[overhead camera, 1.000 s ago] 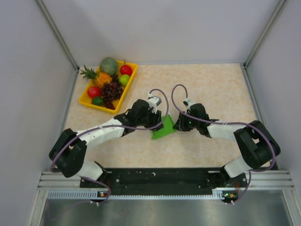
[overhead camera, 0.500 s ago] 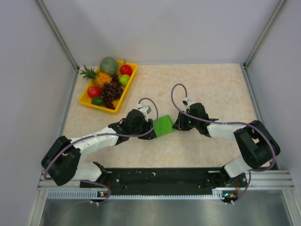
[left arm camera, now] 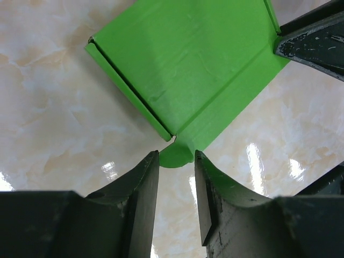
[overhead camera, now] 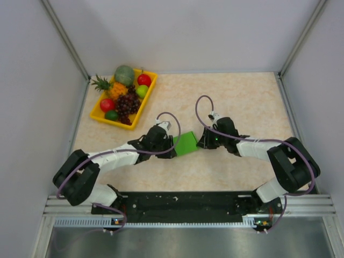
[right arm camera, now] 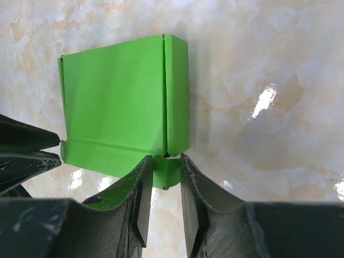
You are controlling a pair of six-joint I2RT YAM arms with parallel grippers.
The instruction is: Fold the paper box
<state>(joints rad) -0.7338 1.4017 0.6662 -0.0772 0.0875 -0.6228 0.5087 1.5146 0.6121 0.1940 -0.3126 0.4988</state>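
Note:
The paper box (overhead camera: 186,143) is a bright green folded rectangle lying flat on the marbled table between both arms. It shows from above in the left wrist view (left arm camera: 188,64) and in the right wrist view (right arm camera: 113,102). My left gripper (overhead camera: 174,146) (left arm camera: 177,156) stands at its left corner, jaws narrowly open. A small rounded corner tab reaches just between the tips. My right gripper (overhead camera: 200,142) (right arm camera: 166,158) is at the opposite corner, part open around a square tab that fills the gap between its fingers. The right fingertips (left arm camera: 312,43) show at the box's near right corner.
A yellow fruit tray (overhead camera: 145,99) with toy fruit sits at the back left of the table. Grey walls stand on the left, back and right. The black rail with both arm bases runs along the near edge.
The box was tilted up on the left arm's side and now lies flat. My left gripper has dropped to its left corner and its jaws have narrowed. The right arm held still.

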